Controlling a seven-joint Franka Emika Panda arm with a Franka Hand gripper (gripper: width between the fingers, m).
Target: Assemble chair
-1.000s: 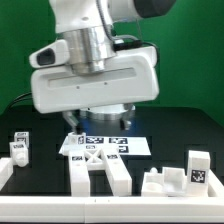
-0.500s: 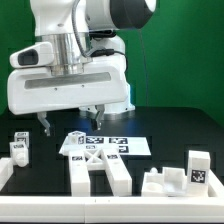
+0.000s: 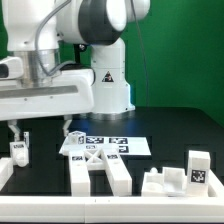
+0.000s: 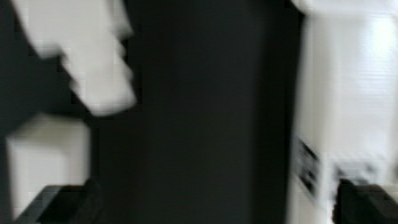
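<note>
The arm has swung further toward the exterior view's left since half a second ago, and the gripper (image 3: 40,131) now hangs over the left part of the table (image 3: 170,130), no longer above the marker board (image 3: 120,146). We see its two fingers (image 3: 16,132) spread wide with nothing between them, so it is open and empty. One finger is just above the small tagged piece (image 3: 20,149) near the table's left edge (we cannot tell whether they touch).

The chair pieces (image 3: 115,172) have not shifted. The two bars (image 3: 82,173) lie side by side in front of the marker board. The notched piece (image 3: 158,183) sits at the front on the exterior view's right, and the tagged block (image 3: 198,168) stands upright just beside it. Another white piece (image 3: 5,172) shows partly at the left border.

The wrist view is smeared by motion, and we make out only white shapes against black.
</note>
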